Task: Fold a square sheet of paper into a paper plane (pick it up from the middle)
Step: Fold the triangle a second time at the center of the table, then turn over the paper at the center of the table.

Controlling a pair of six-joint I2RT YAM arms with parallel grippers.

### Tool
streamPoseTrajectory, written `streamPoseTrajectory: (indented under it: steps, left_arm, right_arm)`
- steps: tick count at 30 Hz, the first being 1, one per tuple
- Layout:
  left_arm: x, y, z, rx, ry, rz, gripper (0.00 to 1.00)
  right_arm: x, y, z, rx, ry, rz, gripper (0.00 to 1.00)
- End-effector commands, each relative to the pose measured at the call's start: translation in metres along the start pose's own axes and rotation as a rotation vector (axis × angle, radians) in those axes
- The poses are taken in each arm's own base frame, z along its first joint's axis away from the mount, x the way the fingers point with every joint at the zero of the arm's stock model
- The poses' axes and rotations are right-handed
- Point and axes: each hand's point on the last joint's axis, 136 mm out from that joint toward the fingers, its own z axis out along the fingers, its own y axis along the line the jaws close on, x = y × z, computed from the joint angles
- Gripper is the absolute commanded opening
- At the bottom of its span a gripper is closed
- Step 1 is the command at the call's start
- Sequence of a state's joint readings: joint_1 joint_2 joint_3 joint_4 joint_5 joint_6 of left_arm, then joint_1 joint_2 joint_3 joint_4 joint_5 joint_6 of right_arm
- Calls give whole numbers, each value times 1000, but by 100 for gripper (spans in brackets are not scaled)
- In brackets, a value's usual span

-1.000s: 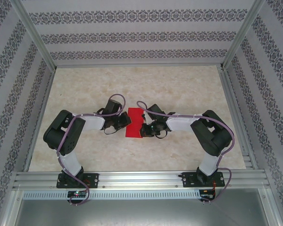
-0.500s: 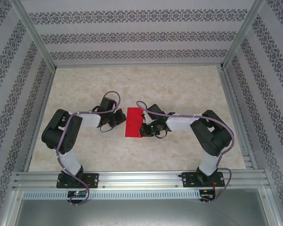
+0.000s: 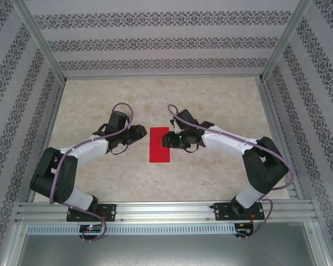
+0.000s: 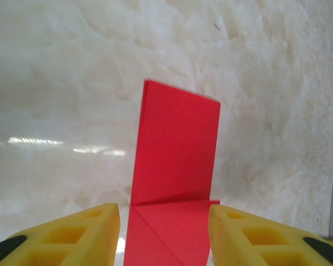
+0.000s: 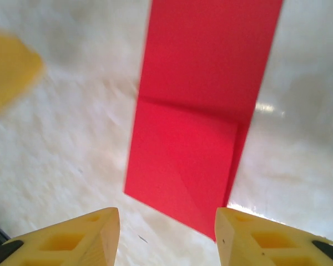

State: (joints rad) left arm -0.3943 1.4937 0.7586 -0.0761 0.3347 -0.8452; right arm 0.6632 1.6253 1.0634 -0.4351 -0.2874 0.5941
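The red sheet of paper (image 3: 160,145) lies flat on the tabletop (image 3: 211,105) between the two arms. It is doubled into a narrow strip, and at one end a cross crease and a diagonal line show in both wrist views (image 4: 177,149) (image 5: 205,100). I'd put the job in its early folds, since there is no pointed nose or wings yet. The left gripper (image 3: 140,133) sits just beside the strip's left edge, and from its own camera the jaws stand apart with nothing between them (image 4: 164,224). The right gripper (image 3: 167,138) is over the middle of the strip's right edge, jaws likewise apart and holding nothing (image 5: 166,221); I can't tell whether it touches the paper. The next move looks like a fresh grab at an edge or corner. That calls for getting a fingertip under very thin paper lying flush, while the other arm pins the strip so it doesn't slide. The tabletop is pale, marbled and glossy, which may make the sheet slip. Around it stand patterned wallpapered walls (image 3: 166,39) and an aluminium frame (image 3: 166,210).
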Motion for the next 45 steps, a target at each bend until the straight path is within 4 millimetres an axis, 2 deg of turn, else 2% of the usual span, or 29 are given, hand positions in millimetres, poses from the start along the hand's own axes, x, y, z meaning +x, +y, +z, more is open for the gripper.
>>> streamPoseTrajectory:
  steps: [1,6,9,16,22,25,30,34,40,45]
  left_arm:
    - [29,1,2,-11,73,-3,47]
    - [54,-11,13,32,112,-9,47]
    - [64,-13,18,41,121,-15,43]
    - [67,-14,21,39,110,-38,39]
    - [67,-13,24,29,110,-46,39]
    - [66,-12,24,26,101,-54,39]
    - [66,-10,24,15,97,-62,39]
    - [68,-8,26,11,103,-66,39]
    - [71,-13,33,41,122,-70,39]
    - [74,-19,40,60,137,-69,39]
  right_arm:
    - [-14,-23,-2,99,-38,23,50]
    - [-15,-34,19,93,13,11,49]
    - [-9,-32,32,33,47,4,47]
    - [-12,-32,48,-4,68,29,39]
    - [0,-34,66,-1,124,27,36]
    - [-2,-28,67,-45,122,14,29]
    - [-2,-23,66,-82,124,19,23]
    - [-3,-26,67,-97,123,28,21]
    - [-5,-34,66,-102,102,53,12]
    - [-11,-38,64,-113,77,87,9]
